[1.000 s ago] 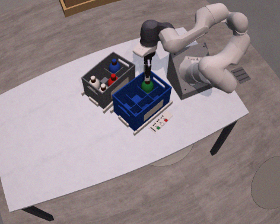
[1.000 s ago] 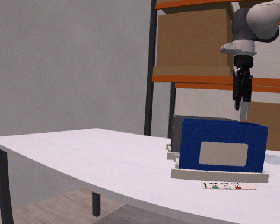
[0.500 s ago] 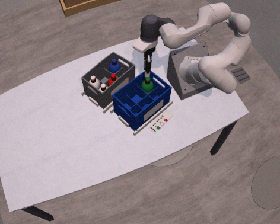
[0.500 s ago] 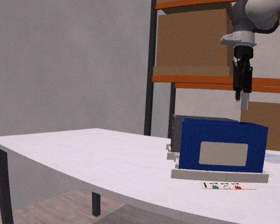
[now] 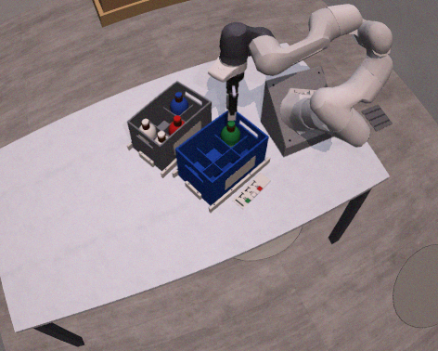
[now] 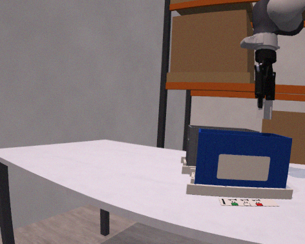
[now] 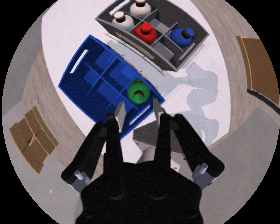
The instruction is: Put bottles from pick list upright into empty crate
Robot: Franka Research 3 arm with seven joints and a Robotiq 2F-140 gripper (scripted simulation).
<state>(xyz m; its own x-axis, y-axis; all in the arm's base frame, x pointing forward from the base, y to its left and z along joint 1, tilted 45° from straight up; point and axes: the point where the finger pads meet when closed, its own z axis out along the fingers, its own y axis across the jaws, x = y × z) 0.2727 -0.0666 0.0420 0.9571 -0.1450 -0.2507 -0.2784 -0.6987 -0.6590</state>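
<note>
A green-label bottle (image 5: 230,133) stands upright in a back corner cell of the blue crate (image 5: 222,155); it also shows in the wrist view (image 7: 136,92). My gripper (image 5: 231,111) hangs straight above it, clear of the crate rim in the side view (image 6: 265,108), fingers partly apart with nothing between them. The grey crate (image 5: 169,123) beside it holds a blue bottle (image 5: 178,103), a red bottle (image 5: 175,124) and two white bottles (image 5: 148,130). The pick list (image 5: 251,190) lies in front of the blue crate, showing a green and a red mark.
The robot's grey base block (image 5: 297,111) stands right of the blue crate. A shelf with cardboard boxes (image 6: 210,45) rises behind the table. A wooden box (image 5: 125,6) sits on the floor at the far side.
</note>
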